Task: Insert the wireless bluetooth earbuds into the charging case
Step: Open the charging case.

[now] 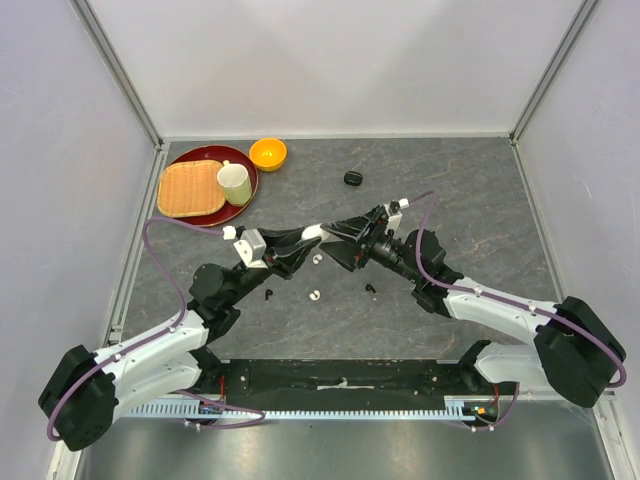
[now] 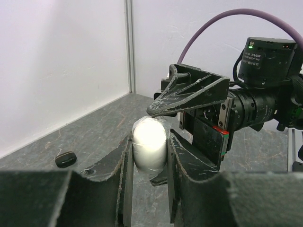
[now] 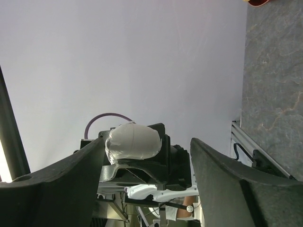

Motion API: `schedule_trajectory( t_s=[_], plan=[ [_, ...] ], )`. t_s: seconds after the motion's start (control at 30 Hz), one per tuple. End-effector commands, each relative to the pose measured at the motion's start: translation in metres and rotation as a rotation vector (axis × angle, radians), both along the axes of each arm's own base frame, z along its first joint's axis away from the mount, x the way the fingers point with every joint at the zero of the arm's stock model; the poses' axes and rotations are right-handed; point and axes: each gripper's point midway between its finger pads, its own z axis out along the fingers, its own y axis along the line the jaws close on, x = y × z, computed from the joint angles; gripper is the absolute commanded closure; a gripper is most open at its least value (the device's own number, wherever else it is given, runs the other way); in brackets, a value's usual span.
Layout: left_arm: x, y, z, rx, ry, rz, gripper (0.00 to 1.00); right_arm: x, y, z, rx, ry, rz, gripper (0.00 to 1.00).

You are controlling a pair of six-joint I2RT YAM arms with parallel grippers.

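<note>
My left gripper (image 2: pixel 149 147) is shut on the white charging case (image 2: pixel 149 142) and holds it on edge above the table. My right gripper (image 3: pixel 147 147) is open, its jaws standing on either side of the same case (image 3: pixel 132 141) without closing on it. In the top view both grippers meet at mid-table, left (image 1: pixel 330 238) and right (image 1: pixel 352 238), and the case shows between them. Two white earbuds (image 1: pixel 318 258) (image 1: pixel 313 296) and two black earbuds (image 1: pixel 268 293) (image 1: pixel 370 289) lie on the table below them. A black case (image 1: pixel 352 178) lies farther back and also shows in the left wrist view (image 2: pixel 66 159).
A red tray (image 1: pixel 205 155) at the back left holds a woven mat (image 1: pixel 190 188) and a pale cup (image 1: pixel 235 184). An orange bowl (image 1: pixel 267 153) sits beside it. White walls enclose the table on three sides.
</note>
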Motion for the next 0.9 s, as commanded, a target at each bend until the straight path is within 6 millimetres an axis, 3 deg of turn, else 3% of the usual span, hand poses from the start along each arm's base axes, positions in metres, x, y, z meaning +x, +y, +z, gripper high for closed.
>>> schedule_trajectory(
  t_s=[0.0, 0.17, 0.6, 0.87],
  plan=[
    [-0.005, 0.001, 0.024, -0.031, -0.098, -0.003, 0.98, 0.000, -0.002, 0.020, 0.127, -0.006, -0.008, 0.22],
    [-0.005, 0.000, 0.020, -0.025, -0.087, -0.008, 0.98, 0.000, -0.004, 0.018, 0.144, 0.010, -0.019, 0.33],
    [-0.005, -0.004, 0.011, -0.004, -0.066, -0.024, 0.98, -0.005, 0.002, 0.031, 0.195, -0.033, 0.026, 0.34],
    [-0.002, -0.002, 0.009, -0.005, -0.059, -0.007, 0.98, -0.007, 0.001, 0.030, 0.202, -0.025, 0.024, 0.53]
  ],
)
